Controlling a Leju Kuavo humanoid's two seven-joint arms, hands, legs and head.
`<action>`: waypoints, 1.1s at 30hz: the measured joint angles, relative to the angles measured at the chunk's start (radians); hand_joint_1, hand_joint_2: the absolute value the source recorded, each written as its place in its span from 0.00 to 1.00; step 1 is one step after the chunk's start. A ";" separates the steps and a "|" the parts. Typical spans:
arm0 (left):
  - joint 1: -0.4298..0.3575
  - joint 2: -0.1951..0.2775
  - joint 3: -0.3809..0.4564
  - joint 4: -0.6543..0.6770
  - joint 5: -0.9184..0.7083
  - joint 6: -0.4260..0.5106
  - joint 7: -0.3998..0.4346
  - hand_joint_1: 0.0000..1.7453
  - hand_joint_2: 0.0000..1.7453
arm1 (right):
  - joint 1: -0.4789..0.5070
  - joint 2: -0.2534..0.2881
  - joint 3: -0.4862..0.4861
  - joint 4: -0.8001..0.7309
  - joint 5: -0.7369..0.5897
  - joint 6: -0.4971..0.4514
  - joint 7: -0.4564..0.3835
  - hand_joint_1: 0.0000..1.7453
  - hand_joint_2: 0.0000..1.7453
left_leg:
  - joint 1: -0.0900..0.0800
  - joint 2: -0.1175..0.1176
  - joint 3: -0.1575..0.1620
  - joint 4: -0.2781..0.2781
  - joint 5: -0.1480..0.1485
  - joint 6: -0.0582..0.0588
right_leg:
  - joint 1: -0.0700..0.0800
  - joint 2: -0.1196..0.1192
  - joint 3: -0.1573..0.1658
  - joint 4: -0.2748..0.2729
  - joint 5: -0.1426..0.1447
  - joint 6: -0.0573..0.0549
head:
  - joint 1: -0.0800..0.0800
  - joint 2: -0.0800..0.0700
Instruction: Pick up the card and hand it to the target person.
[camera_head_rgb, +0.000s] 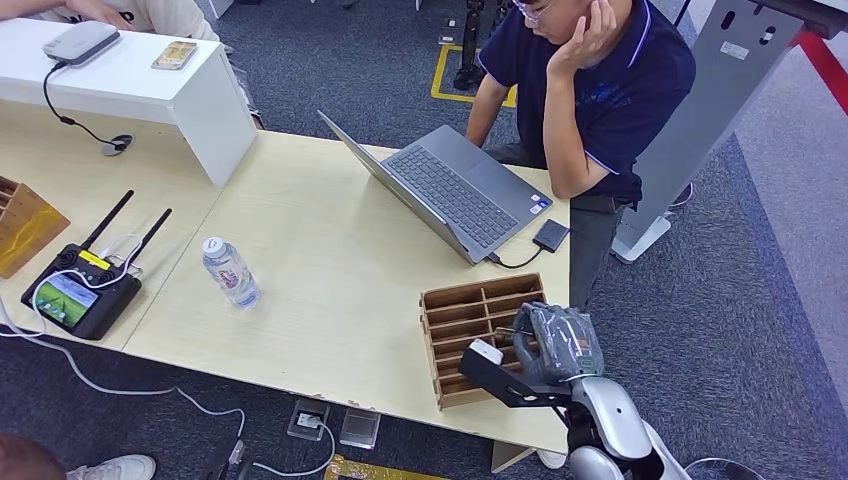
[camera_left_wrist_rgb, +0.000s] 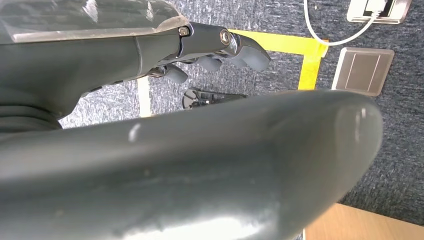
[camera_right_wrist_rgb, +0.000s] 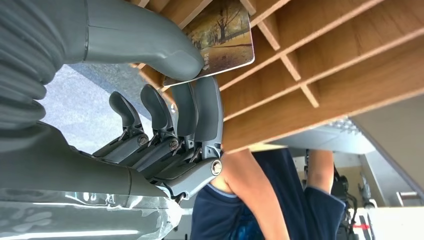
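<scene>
A card (camera_right_wrist_rgb: 226, 39) printed with an autumn-tree picture is pinched between the thumb and fingers of my right hand (camera_right_wrist_rgb: 192, 70), right over the wooden slotted holder (camera_right_wrist_rgb: 320, 55). In the head view my right hand (camera_head_rgb: 556, 343) hovers over the right end of that wooden holder (camera_head_rgb: 470, 320) near the table's front right corner. A person in a dark blue polo shirt (camera_head_rgb: 600, 80) sits at the far side of the table behind a grey laptop (camera_head_rgb: 450, 190). My left hand (camera_left_wrist_rgb: 220, 50) hangs beside the table above the carpet, with its fingers open and nothing in them.
A water bottle (camera_head_rgb: 230, 272) stands mid-table. A black controller with antennas (camera_head_rgb: 85, 285) and a second wooden holder (camera_head_rgb: 25, 225) lie at the left. A white shelf (camera_head_rgb: 130, 85) carries a phone (camera_head_rgb: 174, 54) and a grey device (camera_head_rgb: 80, 42). Floor sockets (camera_left_wrist_rgb: 365, 70) sit below the table edge.
</scene>
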 joint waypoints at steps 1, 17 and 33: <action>0.000 0.000 0.000 0.000 0.001 0.000 0.000 0.00 0.00 | -0.003 -0.002 -0.003 -0.007 -0.003 0.000 0.004 0.83 1.00 | 0.000 0.000 0.000 0.000 0.000 0.000 | 0.000 0.000 0.000 0.000 0.000 0.000 | 0.000 0.000; 0.001 0.003 0.000 0.000 0.015 -0.001 0.008 0.00 0.00 | -0.105 -0.074 -0.085 -0.216 -0.139 -0.010 0.030 0.83 1.00 | 0.000 0.000 0.000 0.000 0.000 0.000 | 0.000 0.000 0.000 0.000 0.000 0.000 | 0.000 0.000; 0.001 0.002 0.003 0.000 0.025 -0.001 0.013 0.00 0.00 | -0.137 -0.091 -0.101 -0.258 0.170 -0.181 0.051 0.83 1.00 | 0.000 0.000 0.000 0.000 0.000 0.000 | 0.000 0.000 0.000 0.000 0.000 0.000 | 0.000 0.000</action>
